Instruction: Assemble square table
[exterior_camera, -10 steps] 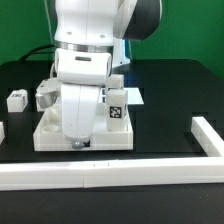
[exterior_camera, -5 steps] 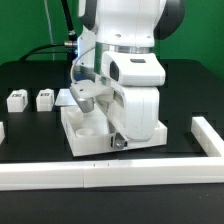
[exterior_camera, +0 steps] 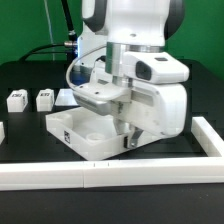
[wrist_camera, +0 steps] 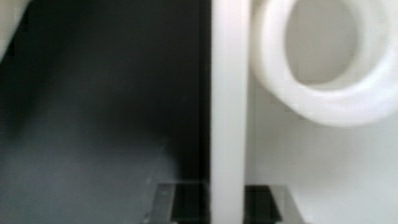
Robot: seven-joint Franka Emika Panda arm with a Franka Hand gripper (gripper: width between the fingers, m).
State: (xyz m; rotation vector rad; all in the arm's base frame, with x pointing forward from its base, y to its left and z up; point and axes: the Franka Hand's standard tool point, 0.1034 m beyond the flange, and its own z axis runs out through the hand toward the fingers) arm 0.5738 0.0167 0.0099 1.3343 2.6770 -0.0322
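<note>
The white square table top (exterior_camera: 76,133) lies turned at an angle on the black table, its raised rim and a round corner socket showing. My gripper (exterior_camera: 128,141) is down at the top's near right side, mostly hidden by the arm. In the wrist view the rim (wrist_camera: 228,100) runs straight between my dark fingers (wrist_camera: 183,202), and a round socket (wrist_camera: 338,60) lies beside it. My gripper (wrist_camera: 228,204) is shut on this rim. Two small tagged white legs (exterior_camera: 16,99) (exterior_camera: 44,99) stand at the exterior view's left.
The long white L-shaped rail (exterior_camera: 100,172) runs along the front and turns up at the exterior view's right (exterior_camera: 211,141). Another white piece (exterior_camera: 2,131) shows at the left edge. A strip of the marker board (exterior_camera: 63,96) shows behind the top.
The arm has moved to the exterior view's right. The table top has gone with it and turned, so its left corner now points toward the front left.
</note>
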